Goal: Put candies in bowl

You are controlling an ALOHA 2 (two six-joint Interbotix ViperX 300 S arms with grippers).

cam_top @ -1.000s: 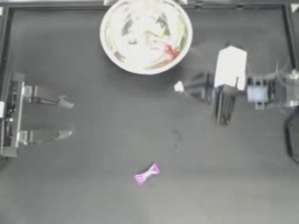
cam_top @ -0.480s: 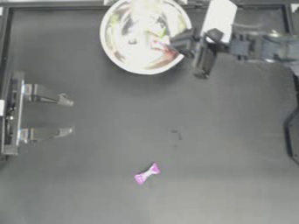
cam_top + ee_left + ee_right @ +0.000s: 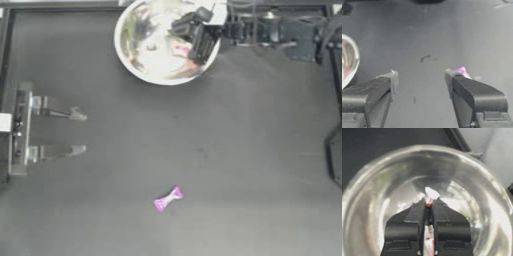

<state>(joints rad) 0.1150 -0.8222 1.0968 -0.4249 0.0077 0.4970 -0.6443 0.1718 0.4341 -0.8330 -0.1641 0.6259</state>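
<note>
The shiny silver bowl [image 3: 122,47] stands at the table's far edge, seen close up in the right wrist view [image 3: 372,178]. My right gripper [image 3: 194,37] hangs over the bowl's inside, shut [image 3: 428,203] on a white candy with red specks [image 3: 431,193] whose wrapper end sticks out past the fingertips. A purple candy [image 3: 167,198] lies alone on the table toward the near side; it also shows just beyond one finger of the left gripper [image 3: 463,71]. My left gripper [image 3: 79,132] is parked at the left edge, open and holding nothing [image 3: 420,80]. Glare hides the bowl's other contents.
Dark table [image 3: 234,150] all around. A black frame rail [image 3: 67,6] runs along the far edge behind the bowl. The bowl's rim [image 3: 348,60] shows at the side of the left wrist view. A small scuff mark [image 3: 425,58] lies mid-table.
My right gripper moved from the table right of the bowl to above the bowl's inside, carrying the white candy. The left arm and the purple candy stayed put.
</note>
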